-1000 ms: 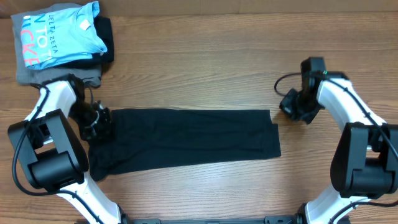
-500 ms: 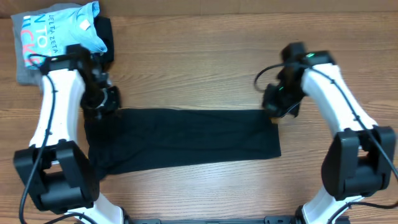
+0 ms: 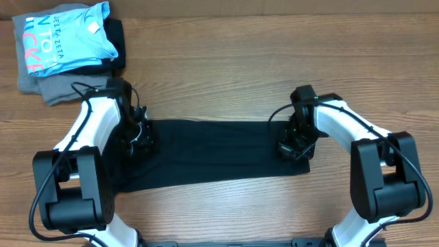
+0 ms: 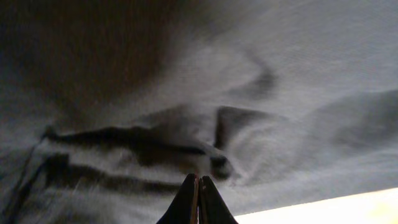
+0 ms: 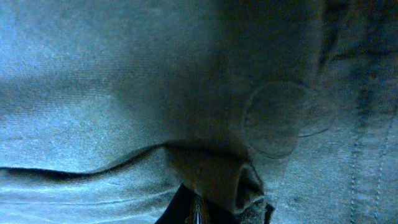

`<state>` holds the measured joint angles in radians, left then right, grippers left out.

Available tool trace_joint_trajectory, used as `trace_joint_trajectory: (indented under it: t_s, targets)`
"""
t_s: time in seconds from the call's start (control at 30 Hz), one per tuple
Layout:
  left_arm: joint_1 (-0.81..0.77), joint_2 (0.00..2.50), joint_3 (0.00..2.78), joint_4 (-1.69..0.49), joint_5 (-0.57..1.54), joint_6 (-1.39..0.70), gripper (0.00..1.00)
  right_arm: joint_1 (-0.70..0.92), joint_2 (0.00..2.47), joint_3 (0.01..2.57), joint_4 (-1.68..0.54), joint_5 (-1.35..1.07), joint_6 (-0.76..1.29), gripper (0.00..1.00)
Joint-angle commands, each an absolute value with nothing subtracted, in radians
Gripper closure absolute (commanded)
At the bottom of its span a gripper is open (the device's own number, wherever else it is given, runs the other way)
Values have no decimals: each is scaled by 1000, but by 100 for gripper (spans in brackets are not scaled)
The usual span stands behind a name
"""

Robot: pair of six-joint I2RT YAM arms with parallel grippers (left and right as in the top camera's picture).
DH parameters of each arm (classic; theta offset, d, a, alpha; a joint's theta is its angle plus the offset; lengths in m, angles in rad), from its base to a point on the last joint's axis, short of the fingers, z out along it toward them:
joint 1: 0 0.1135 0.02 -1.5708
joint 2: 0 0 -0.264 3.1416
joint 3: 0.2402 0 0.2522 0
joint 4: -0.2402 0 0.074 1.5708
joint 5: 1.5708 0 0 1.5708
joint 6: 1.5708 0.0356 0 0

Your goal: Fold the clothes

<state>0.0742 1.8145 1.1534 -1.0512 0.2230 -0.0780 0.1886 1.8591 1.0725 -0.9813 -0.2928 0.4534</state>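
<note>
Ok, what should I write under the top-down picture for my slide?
The left gripper and right gripper are at each end of the long black trousers on the wooden table.

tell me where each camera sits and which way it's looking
Overhead: fixed above the table, looking straight down; shows both arms, with left claw and right claw on the black trousers.
Left wrist: on the left arm, facing down at puckered fabric; its shut fingertips show.
Right wrist: on the right arm, facing down at a loose fold; its fingertips barely show.
Shared: all three see the trousers.
</note>
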Motion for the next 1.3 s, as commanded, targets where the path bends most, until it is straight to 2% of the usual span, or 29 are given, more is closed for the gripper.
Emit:
trace_joint_trajectory:
  t_s: [0.0, 0.27, 0.53, 0.7, 1.0, 1.17, 1.27]
  targets:
    - [112, 1842, 1096, -1004, 191, -75, 96, 166, 1852, 1001, -923, -290, 503, 96]
    - [204, 1911, 1062, -1005, 149, -76, 96, 87, 1852, 978, -952, -136, 615, 96]
    - [297, 1912, 1062, -1028, 101, -110, 96, -38, 1852, 1034, -974, -105, 609, 96]
    - [321, 1912, 1068, -1024, 162, -140, 96, -87, 1852, 1087, -995, -105, 596, 96]
    - [314, 1880, 1264, -1229, 178, -139, 96, -112, 1851, 1312, -1195, -54, 595, 96]
    - [294, 1803, 1407, -1346, 179, -139, 96, -110, 1827, 1451, -1314, -88, 528, 96]
    - [268, 1743, 1428, -1359, 204, -138, 96, -100, 1803, 1470, -1307, -263, 369, 96]
